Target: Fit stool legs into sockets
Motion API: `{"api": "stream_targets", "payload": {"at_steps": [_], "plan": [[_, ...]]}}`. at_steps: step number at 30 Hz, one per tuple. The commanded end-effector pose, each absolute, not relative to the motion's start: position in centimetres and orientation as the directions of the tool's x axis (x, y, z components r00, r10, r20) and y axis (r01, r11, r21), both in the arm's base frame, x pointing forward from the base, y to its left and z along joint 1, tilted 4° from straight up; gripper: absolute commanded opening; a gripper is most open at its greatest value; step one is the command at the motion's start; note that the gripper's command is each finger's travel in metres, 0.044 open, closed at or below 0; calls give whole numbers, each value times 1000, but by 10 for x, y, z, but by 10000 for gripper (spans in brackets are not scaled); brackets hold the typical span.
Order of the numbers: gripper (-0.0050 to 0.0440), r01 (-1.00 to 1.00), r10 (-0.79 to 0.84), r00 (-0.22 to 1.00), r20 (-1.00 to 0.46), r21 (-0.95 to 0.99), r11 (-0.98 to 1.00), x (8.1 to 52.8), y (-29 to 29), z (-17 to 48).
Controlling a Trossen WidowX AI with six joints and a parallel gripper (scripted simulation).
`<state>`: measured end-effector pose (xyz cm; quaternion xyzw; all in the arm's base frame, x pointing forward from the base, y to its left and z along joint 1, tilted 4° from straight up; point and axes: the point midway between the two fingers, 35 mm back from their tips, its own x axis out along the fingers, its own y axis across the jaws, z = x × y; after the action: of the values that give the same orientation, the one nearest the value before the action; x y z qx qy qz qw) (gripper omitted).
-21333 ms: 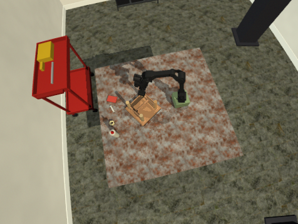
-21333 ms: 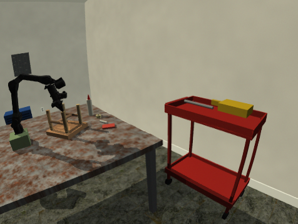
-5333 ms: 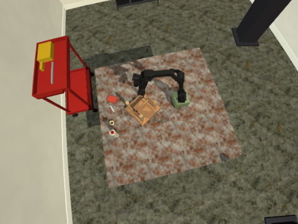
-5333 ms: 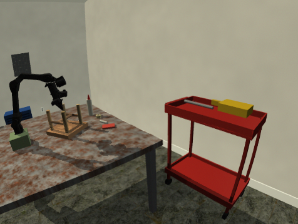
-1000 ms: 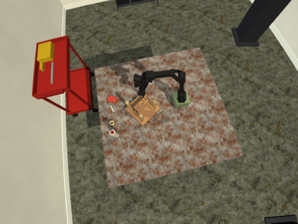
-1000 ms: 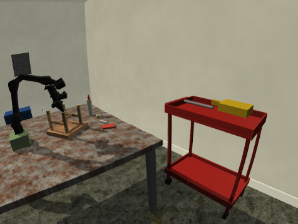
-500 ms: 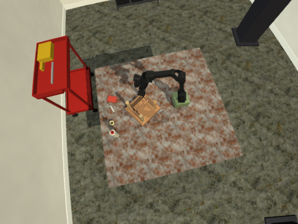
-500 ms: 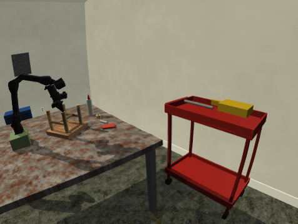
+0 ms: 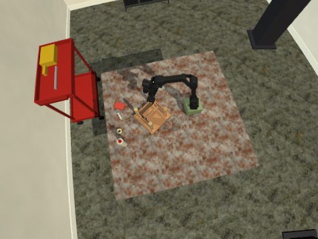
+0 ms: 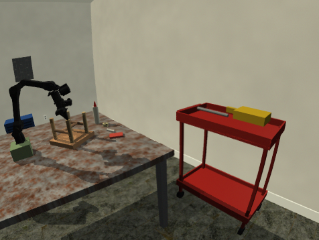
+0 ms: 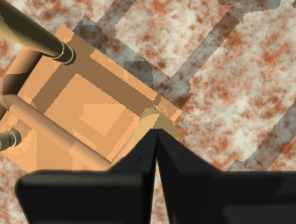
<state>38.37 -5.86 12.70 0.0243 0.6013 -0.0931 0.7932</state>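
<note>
Gripper [image 9: 151,101] [image 10: 68,118] [image 11: 156,134] was clenched empty at one leg's [image 10: 69,131] [image 11: 154,120] top; all four stood in the seat [image 9: 153,131] [image 10: 73,144] [image 11: 95,100] below, seating unconfirmed, retreat left.

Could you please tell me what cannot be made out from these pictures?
- Wrist view: base of the leg under the gripper, hidden by its closed fingers.
- Top view: that leg, covered by the gripper.
- Exterior view: markings on the white bottle, too small.

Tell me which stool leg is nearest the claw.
The front leg in the exterior view: the shut claw is at its top end, away from the other three.
</note>
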Motion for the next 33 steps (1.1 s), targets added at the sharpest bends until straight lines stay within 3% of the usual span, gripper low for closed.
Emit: {"api": "stream_targets", "payload": {"at_steps": [1,23,27,33], "plan": [[0,174,-116,243,-963,-74,982,384,-58,126],[0,178,-120,272,-955,-73,981,384,-56,157],[0,145,-108,264,-958,-72,987,377,-44,154],[0,-25,-58,247,-967,-66,998,327,19,163]]}}
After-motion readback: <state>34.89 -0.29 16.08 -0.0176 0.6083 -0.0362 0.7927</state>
